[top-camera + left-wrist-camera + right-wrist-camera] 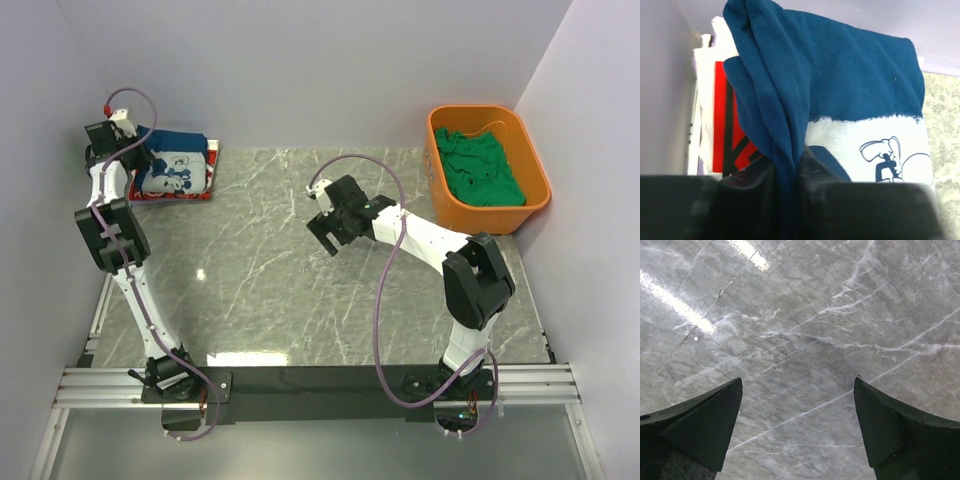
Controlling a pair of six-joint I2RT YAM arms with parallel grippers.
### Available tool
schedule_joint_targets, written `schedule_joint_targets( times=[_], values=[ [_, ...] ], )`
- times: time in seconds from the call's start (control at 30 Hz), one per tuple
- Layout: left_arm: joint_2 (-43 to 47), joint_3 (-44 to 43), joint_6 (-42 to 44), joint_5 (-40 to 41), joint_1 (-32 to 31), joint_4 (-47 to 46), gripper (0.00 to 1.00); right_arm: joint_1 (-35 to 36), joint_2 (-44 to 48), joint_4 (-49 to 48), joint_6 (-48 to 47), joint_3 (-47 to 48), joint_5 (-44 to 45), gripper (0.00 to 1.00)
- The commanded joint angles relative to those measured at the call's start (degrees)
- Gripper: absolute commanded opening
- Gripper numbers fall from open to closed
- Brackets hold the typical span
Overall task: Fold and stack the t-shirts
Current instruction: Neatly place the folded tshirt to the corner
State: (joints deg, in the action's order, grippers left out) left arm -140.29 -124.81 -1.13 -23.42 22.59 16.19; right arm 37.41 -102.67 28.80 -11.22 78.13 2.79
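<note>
- Where the arms are bolted at the near edge, the grey marbled counter (280, 290) begins; it runs back to the white walls.
- Right claw (325, 232): mid-counter, right of centre, hanging over bare stone. Its wrist view shows both dark fingers (700, 432) spread wide, with only veined stone between them. It holds nothing.
- Left claw (140, 152): reached to the far-left corner, at the left edge of the shirt pile. In its wrist view the jaws stand narrow, pinched on a fold of cloth that rises from between the blurred fingers (850, 210).
- Navy blue t-shirt (175, 160): folded, white cartoon print facing up, lying on top of the pile in the far-left corner. The gathered fold in the left claw belongs to it.
- Red t-shirt (170, 196): lying flat under the navy one. Only its edges show, on the near, left and right sides.
- Orange plastic tub (480, 215): far-right corner, against the right wall, well apart from the pile.
- Green t-shirt (480, 165): crumpled and unfolded, inside the tub.
</note>
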Motion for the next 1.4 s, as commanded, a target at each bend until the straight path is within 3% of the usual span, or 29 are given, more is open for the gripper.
schedule_joint_targets(
  times=[0.0, 0.13, 0.27, 0.3, 0.43, 0.53, 0.6, 0.77, 0.93, 1.03, 1.27, 1.37],
  values=[
    [1.3, -2.1, 0.2, 0.6, 0.4, -2.4, 0.25, 0.6, 1.5, -0.2, -0.6, 0.8, 0.8, 0.98],
    [-1.7, -5.9, 3.8, -1.1, 0.9, 1.1, 0.4, 0.7, 1.7, -0.2, -0.6, 0.5, 1.1, 0.98],
    [-1.4, -8.0, 5.2, -0.1, 0.9, 3.0, 0.66, 0.7, 1.7, -0.1, -0.6, 0.8, 0.8, 0.98],
    [-0.9, -7.9, 6.0, 0.7, 0.9, 3.1, 0.67, 0.8, 1.8, -0.2, -0.6, 0.8, 0.7, 0.98],
    [5.5, -5.6, 7.8, 7.7, 0.9, 1.6, 0.7, 0.8, 2.9, -0.6, -1.1, 0.2, 2.1, 0.98],
    [10.1, -4.9, 10.1, 12.3, 1.1, 1.9, 0.83, 0.8, 4.3, -1.0, -1.4, -0.8, 3.2, 0.98],
    [13.4, -5.5, 10.8, 13.1, 2.1, 3.8, 0.99, 0.6, 5.0, -0.8, -1.3, -1.1, 4.2, 0.98],
    [21.8, -1.0, 10.3, 8.8, 3.8, 6.3, 0.99, -0.8, 9.2, -1.4, -1.7, -2.5, 6.2, 0.99],
    [30.9, 1.1, 10.1, 3.1, 1.9, 14.7, 0.99, -4.4, 12.5, 2.1, -0.6, 1.7, 5.6, 0.99],
    [37.3, 6.2, 8.0, 5.5, -2.4, 16.3, 1.0, -9.5, 15.1, 6.5, 1.2, 3.7, -0.1, 0.99],
    [44.7, 16.9, 6.9, 2.4, -21.0, 28.6, 0.99, -26.7, 23.1, 12.7, -1.0, 1.9, -14.5, 0.99],
    [49.7, 28.5, 2.9, 2.9, -27.0, 25.3, 1.0, -33.0, 26.7, 15.2, -2.6, 1.6, -18.8, 0.99]
  ],
)
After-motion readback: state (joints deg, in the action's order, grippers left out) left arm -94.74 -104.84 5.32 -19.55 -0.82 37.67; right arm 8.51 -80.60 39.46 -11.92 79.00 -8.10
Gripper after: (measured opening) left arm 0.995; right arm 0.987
